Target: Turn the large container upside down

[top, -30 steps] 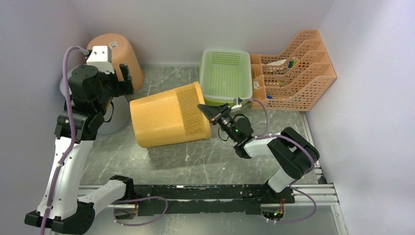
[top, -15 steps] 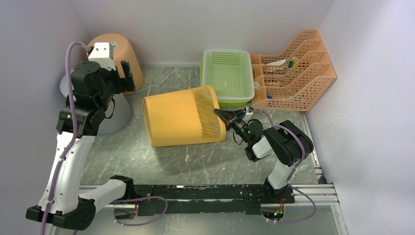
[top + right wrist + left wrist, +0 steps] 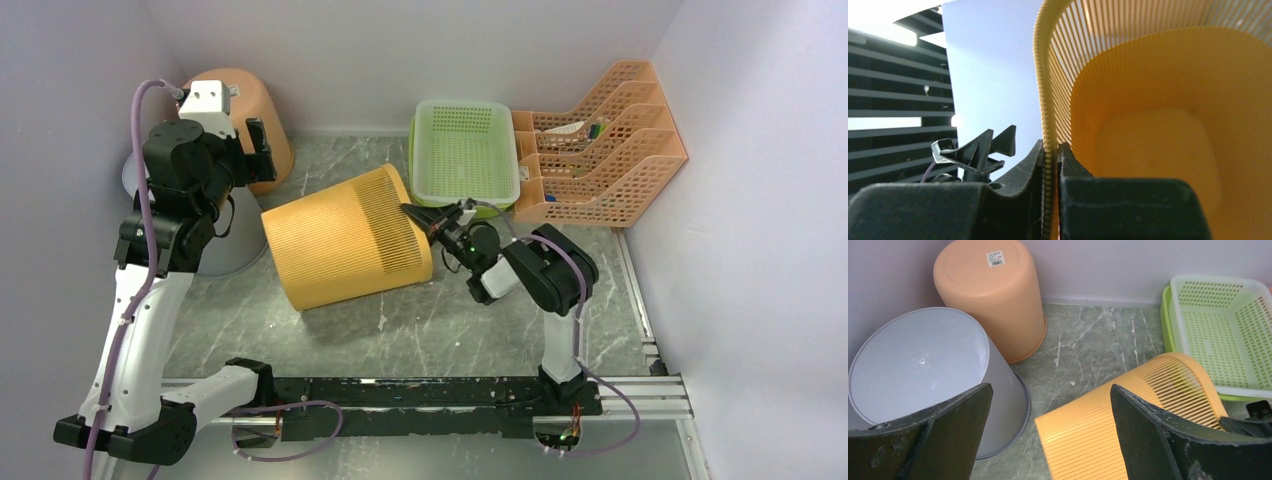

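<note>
The large container is a yellow ribbed bin (image 3: 345,238) lying tilted on its side mid-table, its open mouth facing right. My right gripper (image 3: 422,221) is shut on the bin's rim (image 3: 1045,100), one finger outside and one inside; the right wrist view looks into the bin's yellow inside (image 3: 1158,150). My left gripper (image 3: 255,155) is open and empty, raised at the left above the bin's closed end. The bin also shows in the left wrist view (image 3: 1128,425), between and below the spread fingers (image 3: 1148,435).
An orange bin (image 3: 245,115) and a grey bin (image 3: 235,235) stand upside down at the back left. A green basket (image 3: 463,155) and an orange file rack (image 3: 600,150) stand at the back right, close behind the yellow bin's mouth.
The yellow bin has swung: its mouth came down and moved back left after shifting right. My right wrist has rotated and moved left with the rim. My left arm barely moved.
</note>
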